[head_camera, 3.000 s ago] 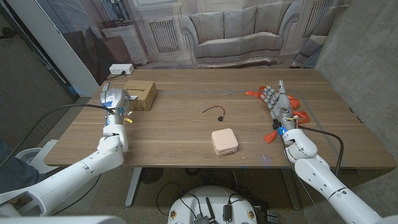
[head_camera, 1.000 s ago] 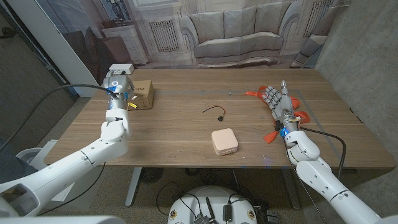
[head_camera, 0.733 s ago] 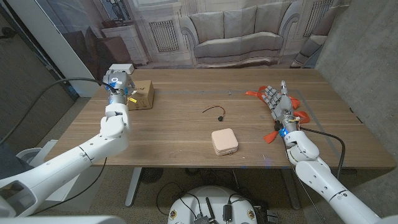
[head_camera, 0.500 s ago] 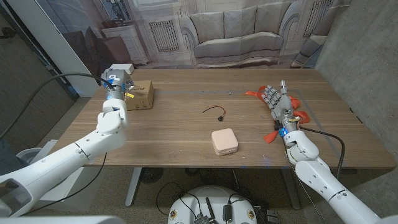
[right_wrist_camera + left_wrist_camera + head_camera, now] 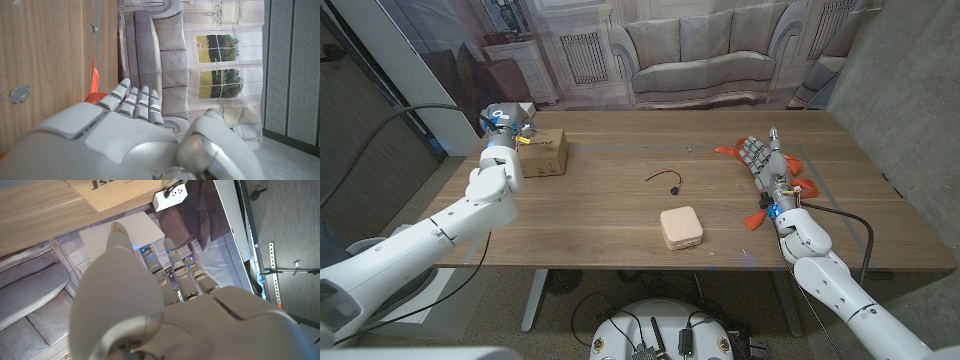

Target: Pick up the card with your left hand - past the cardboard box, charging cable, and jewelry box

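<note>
In the left wrist view my left hand [image 5: 165, 305] pinches a white card [image 5: 142, 230] between the thumb and the fingers, and the card is off the table. From the head view that left hand [image 5: 503, 128] is raised at the far left, just beside the cardboard box [image 5: 546, 152]. A thin black charging cable [image 5: 667, 179] lies mid-table. The pale pink jewelry box [image 5: 680, 227] sits nearer the front edge. At the right side my right hand [image 5: 763, 160] has its fingers stretched out and apart, holding nothing.
A white socket block [image 5: 172, 192] sits past the cardboard box [image 5: 107, 190] at the table's far-left corner. Orange pieces [image 5: 725, 150] lie by my right hand, another [image 5: 756, 218] near its wrist. A sofa backdrop stands behind the table.
My left arm has lifted and reached farther away, carrying the hand from the left side of the cardboard box to its far-left side. The right hand has stayed put.
</note>
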`<state>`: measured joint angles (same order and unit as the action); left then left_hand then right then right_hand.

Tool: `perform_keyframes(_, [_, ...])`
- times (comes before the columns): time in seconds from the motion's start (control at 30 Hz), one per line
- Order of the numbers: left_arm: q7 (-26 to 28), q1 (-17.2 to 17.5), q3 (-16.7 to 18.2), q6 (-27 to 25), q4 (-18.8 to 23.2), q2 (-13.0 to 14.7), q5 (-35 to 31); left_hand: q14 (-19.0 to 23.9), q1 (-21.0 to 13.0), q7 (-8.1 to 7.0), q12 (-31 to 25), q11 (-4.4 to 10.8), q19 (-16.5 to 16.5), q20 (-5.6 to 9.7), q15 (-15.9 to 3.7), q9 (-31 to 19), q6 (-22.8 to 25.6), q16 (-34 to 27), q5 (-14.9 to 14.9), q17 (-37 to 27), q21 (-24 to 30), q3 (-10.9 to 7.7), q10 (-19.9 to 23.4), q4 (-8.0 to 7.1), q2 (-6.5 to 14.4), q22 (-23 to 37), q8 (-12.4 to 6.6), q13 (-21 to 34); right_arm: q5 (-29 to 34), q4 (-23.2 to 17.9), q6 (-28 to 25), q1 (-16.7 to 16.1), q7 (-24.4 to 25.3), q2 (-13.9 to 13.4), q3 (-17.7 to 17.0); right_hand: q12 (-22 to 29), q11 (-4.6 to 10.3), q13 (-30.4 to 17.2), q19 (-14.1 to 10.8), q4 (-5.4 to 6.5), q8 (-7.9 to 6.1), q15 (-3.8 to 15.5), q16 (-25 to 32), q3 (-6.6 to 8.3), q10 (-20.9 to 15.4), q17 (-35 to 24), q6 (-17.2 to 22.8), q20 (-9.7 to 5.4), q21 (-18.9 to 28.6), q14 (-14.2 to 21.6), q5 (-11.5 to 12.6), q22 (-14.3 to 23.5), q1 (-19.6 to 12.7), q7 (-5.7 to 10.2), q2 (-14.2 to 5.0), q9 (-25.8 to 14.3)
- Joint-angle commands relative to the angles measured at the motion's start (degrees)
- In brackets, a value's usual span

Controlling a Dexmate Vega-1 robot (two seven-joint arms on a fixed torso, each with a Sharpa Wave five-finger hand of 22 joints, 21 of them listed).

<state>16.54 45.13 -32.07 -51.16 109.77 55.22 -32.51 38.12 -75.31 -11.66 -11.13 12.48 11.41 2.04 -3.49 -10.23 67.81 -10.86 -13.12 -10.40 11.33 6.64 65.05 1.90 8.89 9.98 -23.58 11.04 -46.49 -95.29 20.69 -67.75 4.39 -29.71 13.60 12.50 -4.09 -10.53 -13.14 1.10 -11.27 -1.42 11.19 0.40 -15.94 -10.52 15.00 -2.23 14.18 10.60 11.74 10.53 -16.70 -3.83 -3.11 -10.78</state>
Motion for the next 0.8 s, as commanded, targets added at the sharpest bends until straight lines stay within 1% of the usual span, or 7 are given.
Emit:
perform_keyframes(0.03, [-4.72,-3.08,-0.42,-0.46,2.86,2.03,-0.01,-0.20,-0.55,-0.23,0.04,0.13,-0.25,4.78,-8.22,-0.18,0.57,0.02,0.09,-0.10,-0.03,-0.04,0.46,-0.43,0.03,0.14,0.11,0.13,0.15,-0.25,-0.18,0.20,-0.23,-0.29,0.02,-0.02,-0.13,-0.27,-0.40,0.10,-0.18,-0.28,-0.25,-0.20,-0.47,-0.26,0.37,-0.08,-0.05,0.61,-0.09,0.10,-0.01,-0.18,-0.38,-0.30])
perform_keyframes(0.2, [-4.88,-2.88,0.29,-0.21,3.75,2.24,0.47,-0.18,-0.57,-0.13,0.08,0.12,-0.24,4.88,-8.22,-0.16,0.67,-0.01,0.10,-0.11,-0.02,-0.03,0.48,-0.55,0.03,0.13,0.21,0.13,0.00,-0.40,-0.06,-0.15,-0.28,-0.40,-0.15,-0.03,-0.06,-0.27,-0.42,0.09,-0.15,-0.22,-0.24,-0.22,-0.46,-0.27,0.29,-0.05,-0.10,0.64,-0.09,0.11,0.00,-0.16,-0.40,-0.30])
perform_keyframes(0.23, [-4.89,-2.87,0.30,-0.20,3.75,2.24,0.46,-0.16,-0.58,0.05,0.08,0.13,-0.24,4.89,-8.23,-0.08,0.77,-0.02,0.11,-0.11,-0.02,-0.03,0.49,-0.58,0.03,0.13,0.25,0.13,0.00,-0.40,-0.07,-0.16,-0.28,-0.40,-0.15,-0.04,-0.04,-0.27,-0.42,0.09,-0.16,-0.22,-0.24,-0.22,-0.43,-0.27,0.30,-0.05,-0.11,0.65,-0.09,0.11,0.00,-0.16,-0.40,-0.30])
perform_keyframes(0.5, [-6.28,-3.62,-0.20,-1.36,4.94,2.52,-0.50,-0.14,-0.64,0.04,0.08,0.13,-0.24,4.89,-8.21,0.14,0.89,-0.02,0.14,-0.11,-0.01,-0.02,0.63,-0.73,0.00,0.12,0.56,0.14,-0.15,-1.10,-0.11,-0.64,-0.13,-0.84,-0.63,-0.05,-0.09,-0.27,-0.46,0.05,-0.15,-0.25,-0.23,-0.23,-0.42,-0.26,0.27,-0.02,-0.21,0.68,-0.09,0.11,-0.03,-0.25,-0.44,-0.29])
perform_keyframes(0.73, [-7.38,-3.89,-0.27,-2.12,6.68,3.48,-1.79,-0.09,-0.68,0.01,0.08,0.13,-0.15,4.91,-8.20,0.21,0.99,-0.05,0.16,-0.11,0.03,0.00,0.73,-0.87,-0.04,0.12,0.80,0.15,-0.14,-1.77,0.14,-1.19,0.06,-1.06,-1.06,-0.05,-0.04,-0.27,-0.45,0.03,-0.16,-0.25,-0.24,-0.24,-0.45,-0.26,0.32,-0.04,-0.29,0.67,-0.09,0.11,-0.04,-0.23,-0.47,-0.29])
perform_keyframes(0.8, [-7.94,-4.09,-0.35,-2.53,7.24,3.88,-2.36,-0.03,-0.75,0.22,0.06,0.14,-0.14,4.97,-8.23,0.25,1.23,-0.07,0.15,-0.11,0.03,-0.03,0.85,-0.92,0.01,0.12,0.85,0.15,-0.24,-2.02,0.12,-1.44,0.13,-1.11,-1.15,-0.04,-0.07,-0.27,-0.46,0.03,-0.16,-0.26,-0.24,-0.24,-0.47,-0.27,0.31,-0.05,-0.32,0.67,-0.09,0.12,-0.04,-0.23,-0.48,-0.29])
